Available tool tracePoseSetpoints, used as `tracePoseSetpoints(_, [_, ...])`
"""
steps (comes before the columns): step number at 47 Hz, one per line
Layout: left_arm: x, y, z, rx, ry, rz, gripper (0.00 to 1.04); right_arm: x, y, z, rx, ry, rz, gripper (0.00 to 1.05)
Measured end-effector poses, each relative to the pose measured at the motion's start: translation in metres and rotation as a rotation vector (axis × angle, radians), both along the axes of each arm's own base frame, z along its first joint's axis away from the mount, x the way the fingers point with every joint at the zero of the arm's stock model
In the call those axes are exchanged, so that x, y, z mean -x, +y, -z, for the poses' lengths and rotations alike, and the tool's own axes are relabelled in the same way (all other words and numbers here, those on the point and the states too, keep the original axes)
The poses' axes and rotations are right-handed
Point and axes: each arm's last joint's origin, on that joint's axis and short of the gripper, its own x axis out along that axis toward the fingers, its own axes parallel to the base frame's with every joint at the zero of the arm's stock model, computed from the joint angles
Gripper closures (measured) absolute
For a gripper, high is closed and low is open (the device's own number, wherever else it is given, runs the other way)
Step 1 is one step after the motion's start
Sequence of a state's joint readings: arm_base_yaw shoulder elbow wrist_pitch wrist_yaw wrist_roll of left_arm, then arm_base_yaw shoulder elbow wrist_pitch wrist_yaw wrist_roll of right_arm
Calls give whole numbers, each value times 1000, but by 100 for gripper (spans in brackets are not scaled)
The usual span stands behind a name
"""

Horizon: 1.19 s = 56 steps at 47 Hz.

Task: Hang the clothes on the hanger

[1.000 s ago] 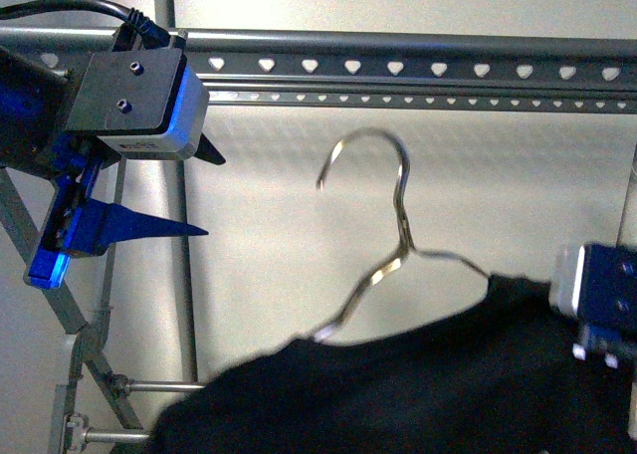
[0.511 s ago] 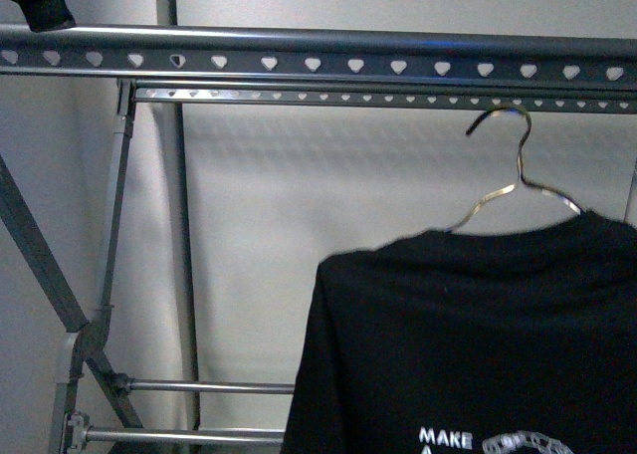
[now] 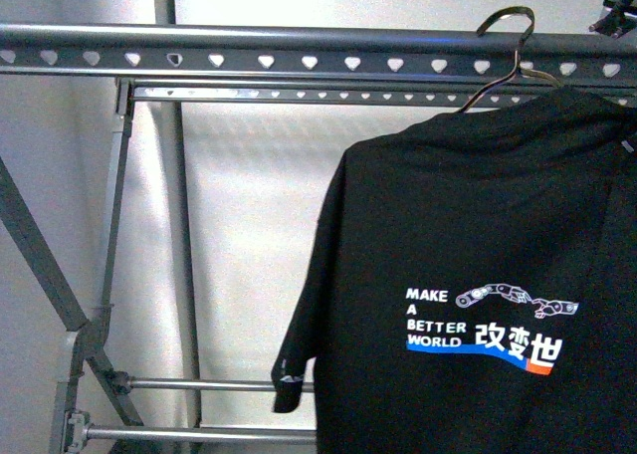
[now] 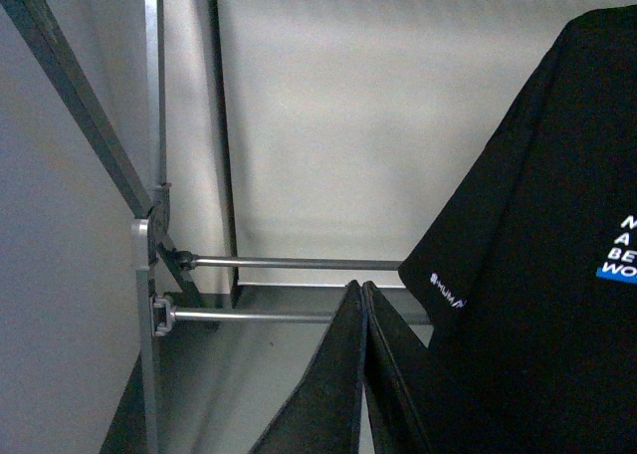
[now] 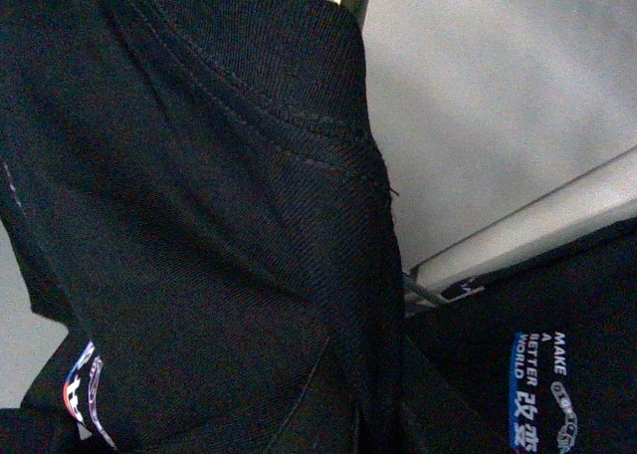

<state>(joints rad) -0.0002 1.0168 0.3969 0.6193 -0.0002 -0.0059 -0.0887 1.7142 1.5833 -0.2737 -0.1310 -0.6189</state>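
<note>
Front view: rack (image 3: 299,41) rail spans top. Left fingers (image 4: 348,320) clenched on nothing, low, left of shirt (image 3: 478,235). Shirt hangs far right on wire hook (image 3: 508,24) at rail; seated or not, unclear. Cloth looks soft, light, apt to swing; best held at wire shoulder. Right fingers hidden by cloth: cannot tell.
</note>
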Motion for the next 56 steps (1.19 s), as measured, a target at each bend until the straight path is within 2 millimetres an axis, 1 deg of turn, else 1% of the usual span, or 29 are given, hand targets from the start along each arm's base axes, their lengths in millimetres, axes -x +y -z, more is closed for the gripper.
tracePoseSetpoints(2, [7, 0, 7, -1, 3, 1, 101, -8, 0, -5, 11, -4, 17, 102])
tracePoseSetpoints(5, [16, 0, 16, -1, 8, 0, 101, -20, 1, -17, 28, -27, 65, 102])
tracePoseSetpoints(11, [29, 0, 27, -1, 10, 0, 101, -29, 5, -31, 31, -30, 87, 102])
tracePoseSetpoints(16, [40, 0, 34, -1, 3, 0, 101, -32, 12, -34, 61, -17, 112, 102])
tracePoseSetpoints(23, [51, 0, 42, -1, 3, 0, 101, -34, 17, -21, 166, 39, 142, 102])
tracePoseSetpoints(27, [56, 0, 46, -1, 4, 0, 101, -34, 21, -8, 204, 73, 137, 102])
tracePoseSetpoints(31, [61, 0, 49, -1, 5, 0, 101, -32, 27, 12, 232, 104, 98, 102])
tracePoseSetpoints(33, [64, 0, 51, -1, 5, 0, 101, -30, 30, 17, 232, 106, 83, 102])
tracePoseSetpoints(34, [65, 0, 51, -1, 5, 0, 101, -29, 32, 19, 233, 104, 75, 101])
tracePoseSetpoints(35, [65, 0, 51, -1, 5, 0, 101, -27, 34, 21, 232, 100, 65, 98])
tracePoseSetpoints(39, [70, 0, 54, -1, 5, 0, 101, -14, 44, 27, 208, 72, -6, 84])
tracePoseSetpoints(41, [73, 0, 55, -1, 4, 0, 101, -4, 50, 28, 172, 30, -56, 74])
tracePoseSetpoints(42, [74, 0, 56, -1, 3, 0, 101, 0, 52, 26, 139, 0, -78, 70])
tracePoseSetpoints(44, [76, 0, 57, -1, 3, 0, 101, 6, 54, 23, 104, -46, -94, 65])
tracePoseSetpoints(47, [78, 0, 58, -1, 3, 0, 101, 23, 54, 13, 12, -168, -106, 53])
tracePoseSetpoints(48, [80, 0, 59, -1, 3, 0, 101, 34, 53, 7, -45, -233, -106, 48])
tracePoseSetpoints(52, [82, 0, 63, -1, -8, 0, 101, 72, 44, -9, -180, -390, -115, 35])
tracePoseSetpoints(54, [83, 0, 64, -2, -10, 0, 101, 100, 38, -15, -288, -461, -138, 27])
tracePoseSetpoints(55, [84, 0, 63, -3, -15, -2, 101, 110, 36, -16, -318, -482, -144, 24])
tracePoseSetpoints(56, [84, 0, 63, -3, -16, -1, 101, 127, 32, -17, -356, -520, -148, 20])
